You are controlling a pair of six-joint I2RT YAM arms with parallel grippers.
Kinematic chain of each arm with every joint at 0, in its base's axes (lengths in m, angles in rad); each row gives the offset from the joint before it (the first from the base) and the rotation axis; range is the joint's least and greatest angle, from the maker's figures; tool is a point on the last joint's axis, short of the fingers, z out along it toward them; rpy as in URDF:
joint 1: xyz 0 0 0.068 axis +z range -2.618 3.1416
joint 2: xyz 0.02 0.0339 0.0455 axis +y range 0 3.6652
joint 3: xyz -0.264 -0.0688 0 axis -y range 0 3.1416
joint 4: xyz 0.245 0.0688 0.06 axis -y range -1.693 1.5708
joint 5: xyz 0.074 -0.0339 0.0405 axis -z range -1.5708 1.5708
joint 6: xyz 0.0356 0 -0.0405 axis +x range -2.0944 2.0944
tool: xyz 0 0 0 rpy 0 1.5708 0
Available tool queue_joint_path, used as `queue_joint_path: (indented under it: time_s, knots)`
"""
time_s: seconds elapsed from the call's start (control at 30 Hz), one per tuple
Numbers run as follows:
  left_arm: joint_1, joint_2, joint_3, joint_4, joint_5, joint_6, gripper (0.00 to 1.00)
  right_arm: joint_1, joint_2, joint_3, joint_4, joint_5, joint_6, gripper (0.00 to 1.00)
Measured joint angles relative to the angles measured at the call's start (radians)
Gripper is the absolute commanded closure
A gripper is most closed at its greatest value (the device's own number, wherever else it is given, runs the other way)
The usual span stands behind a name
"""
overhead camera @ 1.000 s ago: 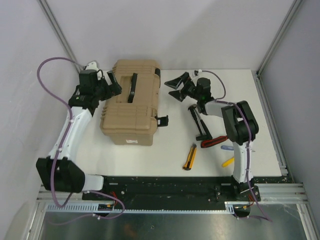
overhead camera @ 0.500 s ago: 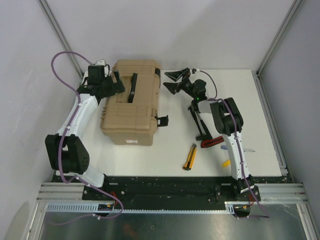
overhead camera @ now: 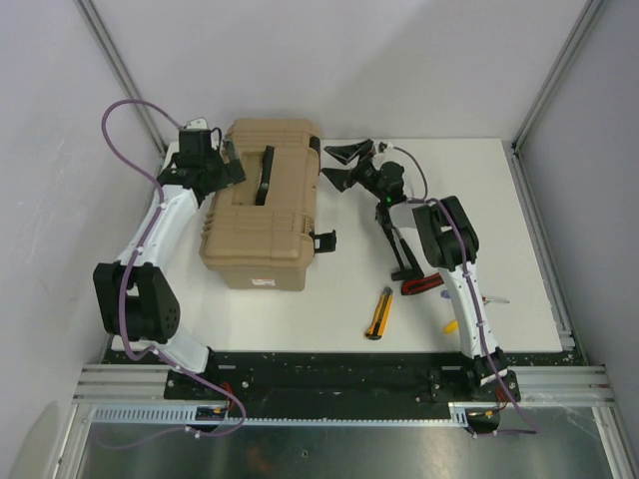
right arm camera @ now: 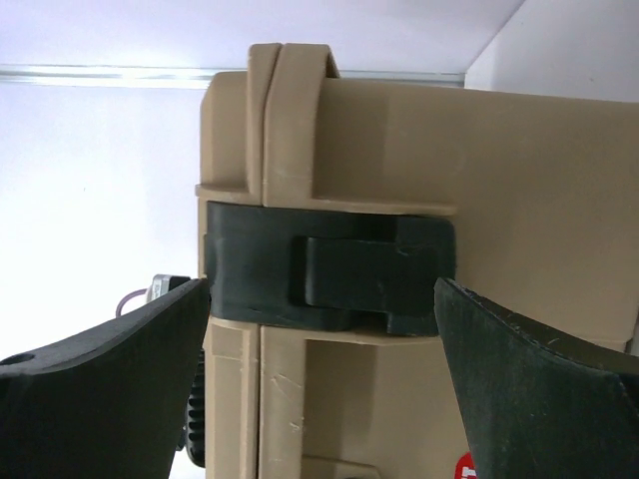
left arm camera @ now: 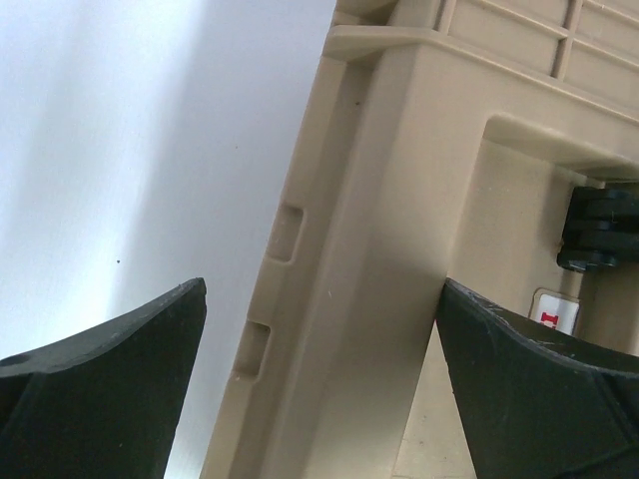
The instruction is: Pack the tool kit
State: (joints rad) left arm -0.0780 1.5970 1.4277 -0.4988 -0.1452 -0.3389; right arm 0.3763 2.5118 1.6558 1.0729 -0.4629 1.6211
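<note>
tan toolbox [overhead camera: 262,205] cut off in both wrist views; left fingers [left arm camera: 110,389] and right fingers [right arm camera: 100,389] wide; red handles [overhead camera: 424,285] half hidden under right arm [overhead camera: 451,241]

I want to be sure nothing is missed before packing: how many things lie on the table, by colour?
Tan: 1, the case
Black: 1, the long black tool
Red: 1, the red-handled tool
Yellow: 2, the utility knife and a yellow piece partly behind the right arm
Total: 5, not counting a pale sliver beside that arm, too small to tell
</note>
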Motion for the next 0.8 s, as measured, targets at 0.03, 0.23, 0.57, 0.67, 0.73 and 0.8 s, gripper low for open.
queue_joint_path:
  time_s: [0.03,0.23,0.57,0.67,0.73,0.8]
  knots:
    - [-0.001,0.000,0.000,0.002,-0.003,0.000,0.01,0.000,0.003,0.000,-0.005,0.003,0.001,0.01]
    - [-0.001,0.000,-0.001,0.004,-0.005,-0.001,0.01,0.007,0.021,0.002,-0.020,0.012,0.003,0.01]
    - [0.000,0.011,-0.002,0.027,0.013,-0.002,0.00,0.022,0.063,0.024,0.021,0.027,0.078,0.01]
    - [0.000,0.011,-0.006,0.037,0.016,-0.003,0.01,0.026,0.065,0.036,0.050,0.039,0.123,0.01]
    - [0.000,0.013,-0.006,0.040,0.018,-0.003,0.01,0.028,0.077,0.040,0.065,0.046,0.158,0.01]
    - [0.000,0.013,-0.006,0.042,0.018,-0.003,0.01,0.029,0.087,0.044,0.083,0.056,0.187,0.02]
